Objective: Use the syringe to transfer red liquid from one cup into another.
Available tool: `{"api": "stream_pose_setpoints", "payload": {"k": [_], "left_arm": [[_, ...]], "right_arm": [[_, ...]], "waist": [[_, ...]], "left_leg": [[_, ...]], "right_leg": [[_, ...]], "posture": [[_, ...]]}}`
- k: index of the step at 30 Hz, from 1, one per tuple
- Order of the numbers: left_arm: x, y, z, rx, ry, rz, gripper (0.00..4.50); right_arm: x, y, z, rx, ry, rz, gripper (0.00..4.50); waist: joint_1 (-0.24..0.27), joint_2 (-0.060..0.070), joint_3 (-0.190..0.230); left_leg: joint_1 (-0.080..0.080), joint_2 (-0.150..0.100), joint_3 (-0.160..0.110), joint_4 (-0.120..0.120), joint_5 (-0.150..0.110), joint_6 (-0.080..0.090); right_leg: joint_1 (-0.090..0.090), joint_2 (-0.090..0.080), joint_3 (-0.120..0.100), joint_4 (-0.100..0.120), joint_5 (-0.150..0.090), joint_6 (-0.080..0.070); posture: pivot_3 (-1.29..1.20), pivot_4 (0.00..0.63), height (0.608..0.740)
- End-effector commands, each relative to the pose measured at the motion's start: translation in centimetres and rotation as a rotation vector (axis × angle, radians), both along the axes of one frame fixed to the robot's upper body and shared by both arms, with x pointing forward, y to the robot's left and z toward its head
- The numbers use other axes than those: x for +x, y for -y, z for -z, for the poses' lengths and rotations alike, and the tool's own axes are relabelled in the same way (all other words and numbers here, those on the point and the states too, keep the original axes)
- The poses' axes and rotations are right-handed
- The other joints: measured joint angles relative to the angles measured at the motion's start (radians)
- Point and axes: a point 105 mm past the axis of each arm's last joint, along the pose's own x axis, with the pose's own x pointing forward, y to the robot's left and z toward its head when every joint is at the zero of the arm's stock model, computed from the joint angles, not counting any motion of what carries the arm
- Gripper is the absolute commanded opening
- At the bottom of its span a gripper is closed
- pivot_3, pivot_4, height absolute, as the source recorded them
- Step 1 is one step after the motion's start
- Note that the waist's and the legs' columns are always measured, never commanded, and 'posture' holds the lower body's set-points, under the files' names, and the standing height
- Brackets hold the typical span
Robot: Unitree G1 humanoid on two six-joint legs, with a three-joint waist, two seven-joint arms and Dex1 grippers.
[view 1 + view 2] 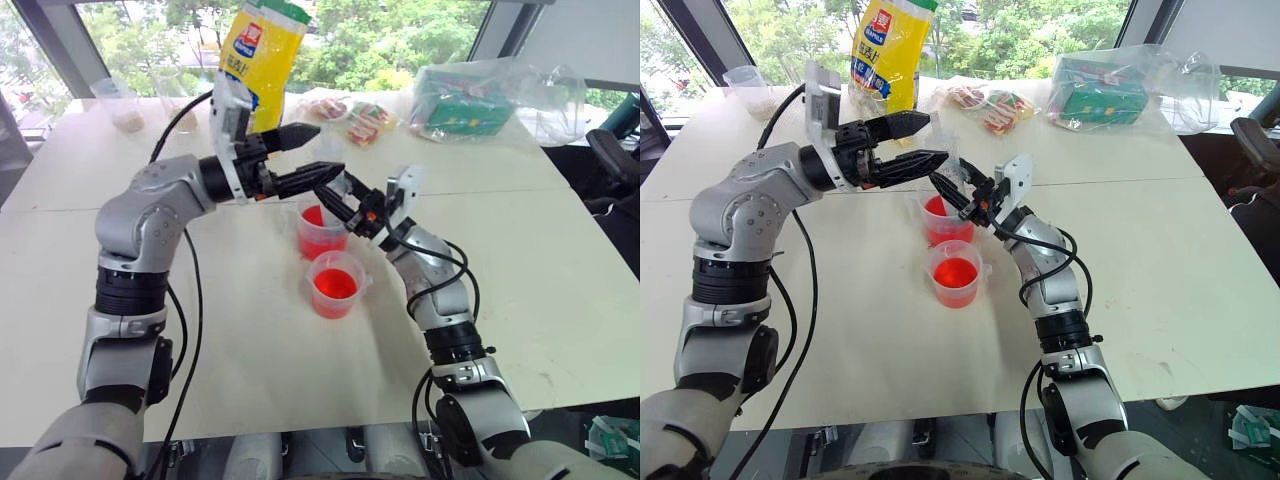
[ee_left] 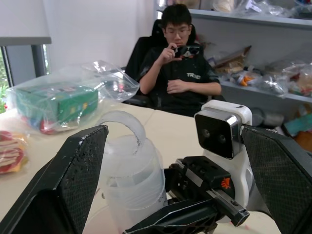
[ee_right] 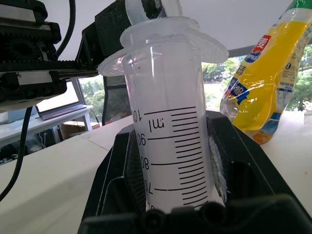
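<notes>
My right claw (image 3: 168,195) is clamped on the barrel of the syringe (image 3: 165,117), its two black fingers pressed against either side of the clear tube with the printed scale lines between them. I hold the syringe upright with its lower end inside the far cup (image 1: 321,232), which carries red liquid (image 1: 315,216). My left claw (image 1: 315,155) stands wide, its fingers spread one above the other around the white plunger top (image 2: 127,127) of the syringe, which sits between them; I cannot tell whether either finger touches it. Just in front of the far cup, nearly touching it, a second cup (image 1: 336,284) stands on the white surface (image 1: 540,290), also filled with red liquid. Beyond the far cup, toward the window edge of the surface, a yellow bag (image 1: 262,60) stands upright, with small snack packets (image 1: 358,117) beside it and a clear plastic bag holding a green box (image 1: 462,98) further to my right. Well to my left of the far cup, at the surface's back corner, another clear cup with beige grains (image 1: 122,105) stands. Past the green box, a person in a black shirt (image 2: 179,66) sits in a chair holding a phone up.
</notes>
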Motion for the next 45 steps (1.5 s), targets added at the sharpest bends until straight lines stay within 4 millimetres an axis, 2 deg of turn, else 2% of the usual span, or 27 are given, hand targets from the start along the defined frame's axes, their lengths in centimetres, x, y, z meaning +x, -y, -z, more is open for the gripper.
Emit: {"api": "stream_pose_setpoints", "payload": {"k": [1, 11, 14, 21, 22, 26, 36, 45], "left_arm": [[-1.0, 0.0, -0.8, 0.009, 0.037, 0.03, 4.5], [0.1, 1.2, 0.2, 0.022, 0.019, 0.015, 4.5], [0.2, 1.4, 0.5, 0.025, 0.013, 0.014, 3.74], [0.5, 1.2, 0.2, 0.019, 0.019, -0.002, 0.22], [0.6, 1.1, 0.2, 0.018, 0.021, -0.005, 0.1], [1.0, 0.9, -0.4, 0.017, 0.048, -0.037, 0.1], [2.0, -0.7, -3.5, -0.045, 0.118, -0.116, 0.1], [2.5, -1.6, -5.0, -0.073, 0.153, -0.155, 0.1]], "right_arm": [[-0.2, -0.4, -0.3, -0.011, 0.023, -0.015, 1.36], [-0.4, -0.6, 0.1, -0.041, 0.029, -0.026, 1.36], [-0.4, -0.7, 0.2, -0.05, 0.031, -0.027, 1.36], [-0.4, -0.8, 0.4, -0.061, 0.03, -0.035, 1.36], [-0.4, -0.8, 0.4, -0.062, 0.029, -0.037, 1.36], [-0.3, -1.0, 0.7, -0.066, 0.02, -0.048, 1.36], [-0.2, -1.7, 1.8, -0.084, -0.025, -0.088, 1.36], [-0.4, -1.9, 2.5, -0.099, -0.05, -0.115, 1.36]], "waist": [[-0.001, 0.0, 0.0], [0.002, 0.0, 0.0], [0.002, 0.0, 0.0], [0.002, 0.0, 0.0], [0.002, 0.0, 0.0], [0.003, 0.0, 0.0], [0.001, 0.0, 0.0], [0.0, 0.0, 0.0]], "left_leg": [[0.0, 0.0, 0.0, 0.0, 0.0, 0.0], [0.001, 0.0, 0.0, 0.0, 0.0, 0.0], [0.001, 0.0, 0.0, 0.0, 0.0, 0.0], [0.002, 0.0, 0.0, 0.0, 0.0, 0.0], [0.001, 0.0, 0.0, 0.0, 0.0, 0.0], [0.001, 0.0, 0.0, 0.0, 0.0, 0.0], [0.001, 0.0, 0.0, 0.0, 0.0, 0.0], [0.001, 0.0, 0.0, 0.0, 0.0, 0.0]], "right_leg": [[0.0, 0.0, 0.0, 0.0, 0.0, 0.0], [0.001, 0.0, 0.0, 0.0, 0.0, 0.0], [0.001, 0.0, 0.0, 0.0, 0.0, 0.0], [0.002, 0.0, 0.0, 0.0, 0.0, 0.0], [0.002, 0.0, 0.0, 0.0, 0.0, 0.0], [0.002, 0.0, 0.0, -0.001, 0.0, 0.0], [0.002, 0.0, 0.0, 0.0, 0.0, 0.0], [0.002, 0.0, 0.0, 0.0, 0.0, 0.0]], "posture": [[0.0, 0.15, 0.74], [0.0, 0.15, 0.74], [0.0, 0.15, 0.74], [0.0, 0.15, 0.74], [0.0, 0.15, 0.74], [0.0, 0.15, 0.74], [0.0, 0.15, 0.74], [0.0, 0.15, 0.74]]}}
